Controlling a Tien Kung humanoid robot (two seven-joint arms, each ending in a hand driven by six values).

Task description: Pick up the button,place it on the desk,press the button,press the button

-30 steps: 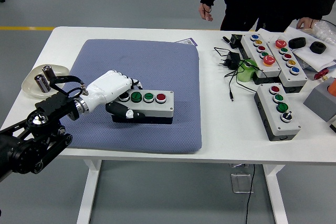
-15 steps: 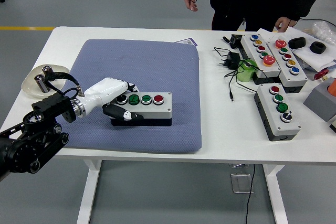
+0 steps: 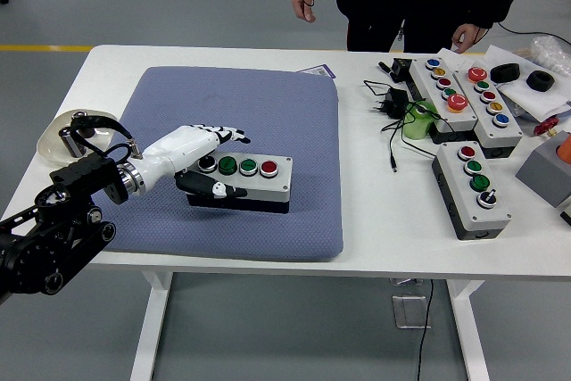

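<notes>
A grey button box (image 3: 254, 180) with a black base lies on the blue mat (image 3: 268, 113). Its top carries a black button (image 3: 207, 164), two green buttons (image 3: 237, 166) and a red button (image 3: 268, 168). My white left hand (image 3: 217, 160) is at the box's left end. Its fingers (image 3: 223, 134) stretch out straight above the back edge, raised off the top. The thumb (image 3: 214, 189) lies along the box's front side. The hand is open and holds nothing.
Three more button boxes (image 3: 473, 186) lie at the right among black cables (image 3: 388, 104). A bowl (image 3: 64, 128) sits at the left edge. A person stands at the far side, one hand (image 3: 303, 4) hanging, the other hand (image 3: 460, 40) near the boxes.
My left hand's fingers uncurled and lifted off the box's left end, now stretched out above it. The box shifted slightly to the left. The person stepped to the left.
</notes>
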